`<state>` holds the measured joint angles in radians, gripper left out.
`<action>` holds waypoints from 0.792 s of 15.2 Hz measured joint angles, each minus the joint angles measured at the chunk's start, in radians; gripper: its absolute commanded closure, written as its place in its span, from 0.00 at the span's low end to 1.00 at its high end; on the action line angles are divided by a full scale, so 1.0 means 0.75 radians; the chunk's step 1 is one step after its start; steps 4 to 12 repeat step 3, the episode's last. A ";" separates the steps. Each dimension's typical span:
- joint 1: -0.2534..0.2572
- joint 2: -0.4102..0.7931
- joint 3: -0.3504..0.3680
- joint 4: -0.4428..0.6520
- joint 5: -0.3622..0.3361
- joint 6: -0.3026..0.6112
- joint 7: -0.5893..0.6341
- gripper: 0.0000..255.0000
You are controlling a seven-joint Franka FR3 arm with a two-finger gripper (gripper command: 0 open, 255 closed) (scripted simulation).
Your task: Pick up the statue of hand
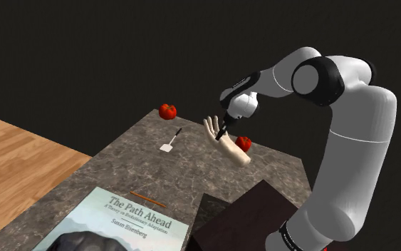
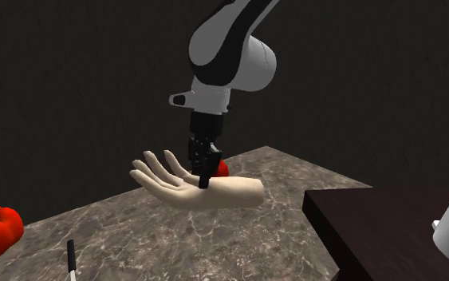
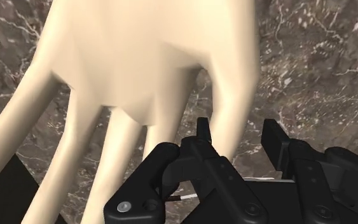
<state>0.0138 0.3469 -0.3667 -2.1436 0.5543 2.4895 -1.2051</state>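
Gripper fingers look clamped on the thumb side of the hand statue — an off-centre hold, so it's best lifted slowly, straight up off the counter — tilt to be watched for.

The white arm rises from its base at the shoulder view's lower right, bends at a dark-jointed elbow and reaches to that view's left, forearm sloping downward. The wrist turns the black gripper to point down; in the second exterior view it hangs nearly upright. In the wrist view the gripper has its fingers narrowly apart, closed on a digit of the hand statue.
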 measured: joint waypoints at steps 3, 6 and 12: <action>0.012 -0.037 -0.017 0.001 -0.035 -0.031 0.031 1.00; 0.012 -0.037 -0.017 0.001 -0.035 -0.031 0.031 1.00; 0.012 -0.037 -0.017 0.001 -0.035 -0.031 0.031 1.00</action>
